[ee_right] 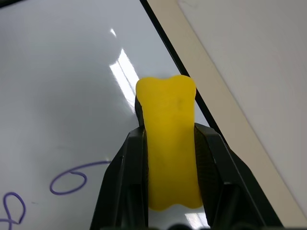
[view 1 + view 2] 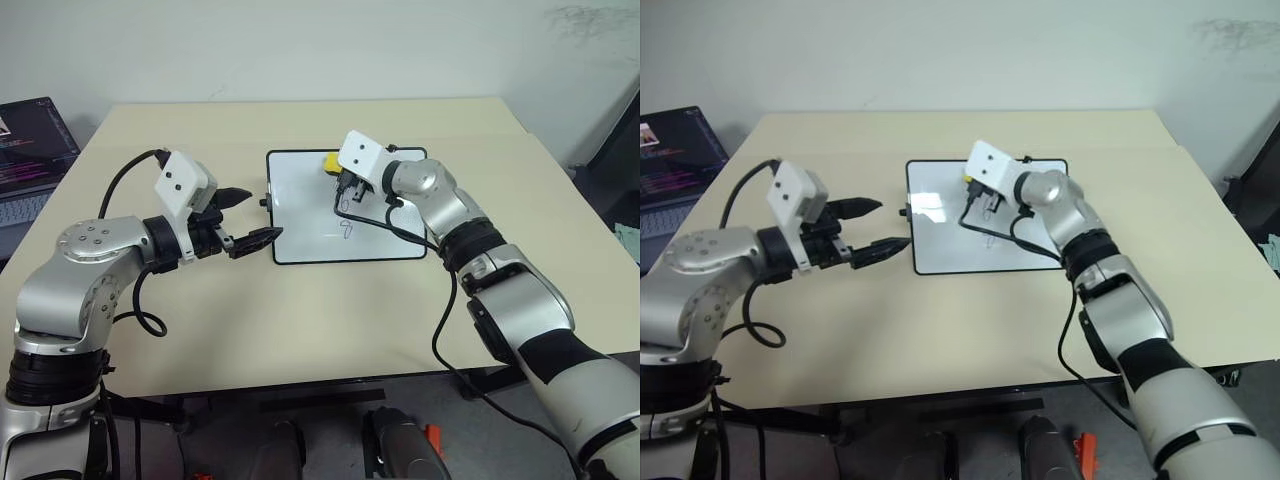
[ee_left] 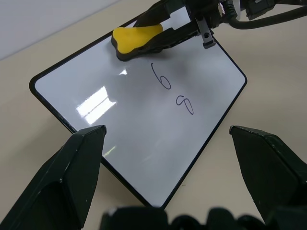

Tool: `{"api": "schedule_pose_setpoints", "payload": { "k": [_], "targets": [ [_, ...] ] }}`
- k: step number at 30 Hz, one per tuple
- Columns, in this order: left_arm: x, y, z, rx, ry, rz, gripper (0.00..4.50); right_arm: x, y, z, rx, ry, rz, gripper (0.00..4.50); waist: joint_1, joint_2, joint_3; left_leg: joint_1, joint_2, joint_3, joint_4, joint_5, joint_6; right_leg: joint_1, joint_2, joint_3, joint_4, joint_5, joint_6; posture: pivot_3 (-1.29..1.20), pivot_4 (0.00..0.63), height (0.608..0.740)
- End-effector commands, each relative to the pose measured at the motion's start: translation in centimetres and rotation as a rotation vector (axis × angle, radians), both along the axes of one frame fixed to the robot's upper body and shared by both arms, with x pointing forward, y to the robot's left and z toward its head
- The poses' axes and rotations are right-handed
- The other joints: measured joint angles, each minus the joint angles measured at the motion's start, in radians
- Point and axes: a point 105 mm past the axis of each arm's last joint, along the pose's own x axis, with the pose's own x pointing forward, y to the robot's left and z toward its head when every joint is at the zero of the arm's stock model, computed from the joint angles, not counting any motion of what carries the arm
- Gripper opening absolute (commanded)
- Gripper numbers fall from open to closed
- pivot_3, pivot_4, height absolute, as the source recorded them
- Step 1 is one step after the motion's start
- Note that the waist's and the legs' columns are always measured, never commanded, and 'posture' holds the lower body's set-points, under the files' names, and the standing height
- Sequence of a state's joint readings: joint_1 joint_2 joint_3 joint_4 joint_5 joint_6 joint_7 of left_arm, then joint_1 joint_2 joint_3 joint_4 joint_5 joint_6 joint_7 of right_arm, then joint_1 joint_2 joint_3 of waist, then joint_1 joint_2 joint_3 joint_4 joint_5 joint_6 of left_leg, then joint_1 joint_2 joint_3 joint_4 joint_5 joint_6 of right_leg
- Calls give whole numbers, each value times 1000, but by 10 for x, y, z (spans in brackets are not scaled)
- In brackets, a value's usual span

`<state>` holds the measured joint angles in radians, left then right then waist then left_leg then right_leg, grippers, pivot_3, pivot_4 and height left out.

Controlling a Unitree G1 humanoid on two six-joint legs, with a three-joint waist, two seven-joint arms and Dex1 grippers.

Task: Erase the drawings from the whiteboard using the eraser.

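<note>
The whiteboard (image 2: 390,235) lies flat at the table's middle. Two purple drawings remain on it, a 6 (image 3: 161,76) and an 8 (image 3: 184,104) below it. My right gripper (image 1: 168,129) is shut on the yellow eraser (image 1: 169,143), and holds it above the board close to its far edge, just beyond the 6 (image 1: 71,180). In the head views the eraser (image 2: 330,160) peeks out beside the right wrist. My left gripper (image 2: 250,215) hovers open and empty at the board's left edge, its fingers (image 3: 72,177) pointing across the board.
The beige table (image 2: 300,320) has free room all round the board. A laptop (image 2: 30,150) with a lit screen stands past the table's left edge. A black cable (image 2: 405,230) from the right wrist hangs over the board's right side.
</note>
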<state>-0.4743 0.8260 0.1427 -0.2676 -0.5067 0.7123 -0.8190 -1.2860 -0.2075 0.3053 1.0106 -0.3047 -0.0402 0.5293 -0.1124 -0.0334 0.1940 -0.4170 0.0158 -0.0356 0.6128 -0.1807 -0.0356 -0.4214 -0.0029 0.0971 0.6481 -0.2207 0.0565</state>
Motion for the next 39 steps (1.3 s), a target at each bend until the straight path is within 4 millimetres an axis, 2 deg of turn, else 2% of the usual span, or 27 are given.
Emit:
{"api": "schedule_pose_setpoints", "payload": {
  "k": [1, 5, 10, 13, 19, 25, 31, 39],
  "targets": [
    [-1, -5, 11, 5, -53, -23, 4500, 3, -6, 27, 7, -81, -13, 985, 0, 0, 0, 0, 0, 0, 0, 0, 0, 0, 0, 0, 0, 0, 0, 0, 150, 740],
    [-1, -5, 12, 5, -55, -25, 4500, 6, -17, 27, -12, -89, -39, 985, 0, 0, 0, 0, 0, 0, 0, 0, 0, 0, 0, 0, 0, 0, 0, 0, 150, 740],
    [-1, -5, 12, 7, -57, -25, 4500, 5, -24, 13, -57, -56, -26, 985, 0, 0, 0, 0, 0, 0, 0, 0, 0, 0, 0, 0, 0, 0, 0, 0, 150, 740],
    [-1, -5, 12, 7, -56, -25, 4500, 3, -21, 7, -63, -38, -4, 985, 0, 0, 0, 0, 0, 0, 0, 0, 0, 0, 0, 0, 0, 0, 0, 0, 150, 740],
    [-1, -5, 12, 6, -56, -26, 4500, -7, -3, -7, -71, -1, 69, 985, -2, 0, 0, 1, 0, 0, 0, 0, 0, 0, 0, 0, 1, 0, 0, 0, 150, 740],
    [-1, -5, 11, 7, -56, -26, 4500, -8, -4, -12, -92, 2, 68, 985, -1, 0, 0, 1, 0, 0, 0, 0, 0, 0, 0, 0, 2, 0, 0, 0, 150, 740],
    [-1, -6, 11, 8, -56, -26, 4500, -4, -12, -11, -103, -9, 38, 985, 0, 0, 0, 1, 0, -1, 0, 0, 0, 0, 0, 0, 1, 0, 0, 0, 150, 740],
    [0, -6, 12, 9, -59, -28, 4500, 8, -34, 16, -72, -103, -68, 985, 3, 0, 0, 1, -1, -1, 1, 0, 0, 1, 0, 0, 1, 0, 0, 0, 150, 740]
  ]
}}
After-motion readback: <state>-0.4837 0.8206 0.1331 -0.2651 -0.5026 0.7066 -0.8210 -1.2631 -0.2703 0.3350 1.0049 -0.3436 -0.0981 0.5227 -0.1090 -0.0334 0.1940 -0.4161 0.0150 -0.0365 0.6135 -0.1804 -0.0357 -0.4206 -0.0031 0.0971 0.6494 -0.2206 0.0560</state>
